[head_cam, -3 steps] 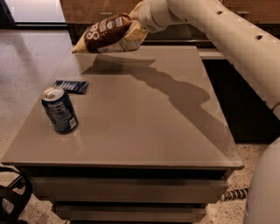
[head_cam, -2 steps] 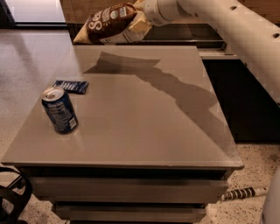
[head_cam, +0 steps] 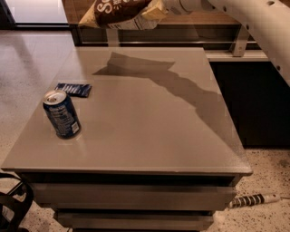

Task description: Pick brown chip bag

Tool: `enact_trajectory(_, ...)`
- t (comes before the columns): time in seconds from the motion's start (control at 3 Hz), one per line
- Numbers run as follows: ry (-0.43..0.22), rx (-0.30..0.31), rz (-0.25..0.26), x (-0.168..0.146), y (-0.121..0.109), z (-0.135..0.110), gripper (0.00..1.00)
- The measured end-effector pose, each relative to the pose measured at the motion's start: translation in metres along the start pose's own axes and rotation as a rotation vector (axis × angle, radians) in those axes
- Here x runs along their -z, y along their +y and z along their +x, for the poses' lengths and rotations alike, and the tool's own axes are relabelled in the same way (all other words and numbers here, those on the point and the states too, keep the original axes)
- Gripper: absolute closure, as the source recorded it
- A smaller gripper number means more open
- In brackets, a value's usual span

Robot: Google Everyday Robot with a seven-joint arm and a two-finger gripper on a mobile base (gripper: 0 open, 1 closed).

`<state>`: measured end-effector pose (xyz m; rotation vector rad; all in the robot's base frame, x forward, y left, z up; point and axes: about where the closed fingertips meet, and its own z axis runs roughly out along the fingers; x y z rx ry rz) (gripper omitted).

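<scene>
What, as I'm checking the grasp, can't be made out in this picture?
Camera view:
Puffy brown chip bag with pale yellow ends: top cut off by the upper edge, lettering incomplete.
Claw, at the bag's right end: largely cut off by that edge and covered by the bag.
Blue soda can and flat dark blue packet: print too small to read.

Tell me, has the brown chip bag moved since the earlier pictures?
Yes. The brown chip bag, held by the gripper at the top edge, rose farther above the table.
</scene>
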<state>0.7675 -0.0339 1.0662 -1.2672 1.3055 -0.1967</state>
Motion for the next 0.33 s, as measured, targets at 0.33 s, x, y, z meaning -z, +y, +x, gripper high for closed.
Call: enact_trajectory(0.33,-0.017,-0.001,0.025,0.0093,-0.0097,-0.0041,1.0)
